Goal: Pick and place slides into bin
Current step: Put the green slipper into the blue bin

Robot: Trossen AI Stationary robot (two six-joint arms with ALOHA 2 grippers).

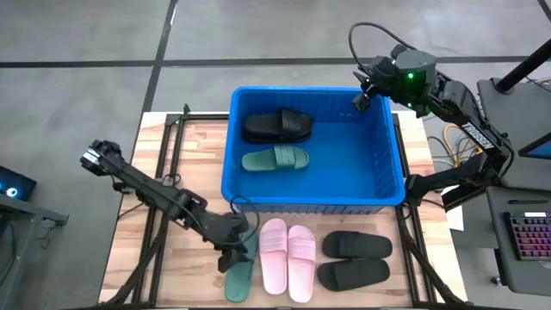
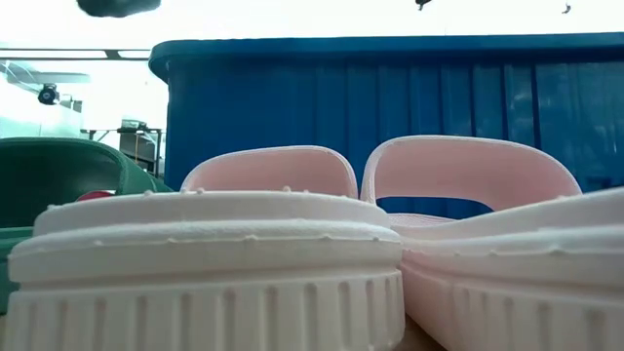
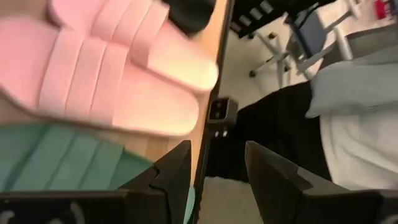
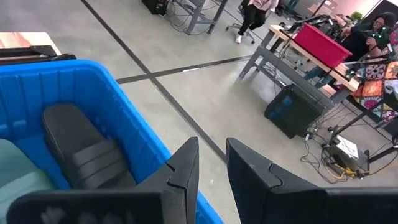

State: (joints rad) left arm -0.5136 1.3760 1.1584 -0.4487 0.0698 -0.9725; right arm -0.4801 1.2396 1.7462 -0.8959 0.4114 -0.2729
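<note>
Two dark fingers (image 3: 273, 180) of the left gripper (image 3: 217, 168), standing apart with nothing between them. Just beyond, a pink pair of slides (image 3: 106, 74) lying side by side on the wooden bench (image 3: 171, 146), straps ribbed. Beside them a green slide (image 3: 62, 162) (only part showing), close against one finger. Something black (image 3: 189, 12) past the pink pair, blurred. Off the bench edge, floor and a grey chair base (image 3: 280, 43).
</note>
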